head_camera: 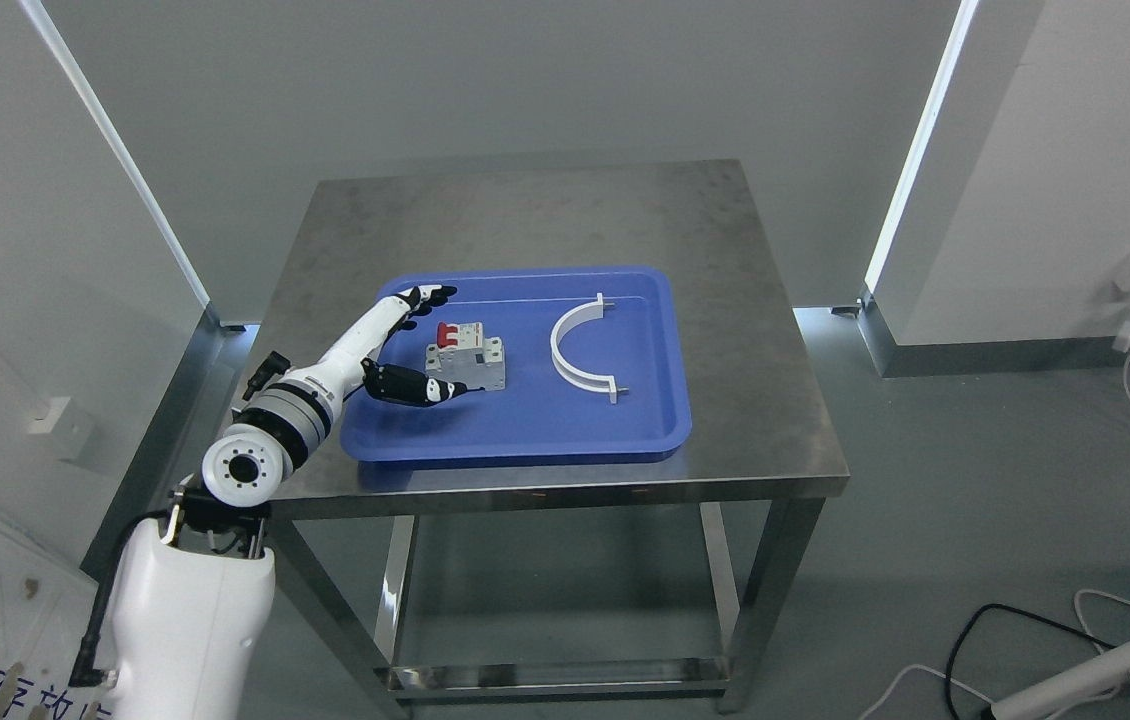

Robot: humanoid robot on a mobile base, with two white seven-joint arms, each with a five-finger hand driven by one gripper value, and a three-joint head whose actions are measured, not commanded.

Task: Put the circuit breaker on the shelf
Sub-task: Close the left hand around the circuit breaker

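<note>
A grey circuit breaker [466, 361] with red switches on top lies in the left half of a blue tray [525, 430] on a steel table. My left hand [425, 345] reaches in from the lower left and is spread open around the breaker's left side. Its fingers [428, 296] stretch out just behind and left of the breaker. The black thumb [415, 386] lies in front of it, close to its near edge. I cannot tell whether any finger touches it. The right arm does not show.
A white curved half-ring clamp [580, 348] lies in the tray's right half. The steel table [755, 400] has open lower rails [545, 640] between its legs. Cables [1025, 640] trail on the floor at the lower right. Walls stand close on both sides.
</note>
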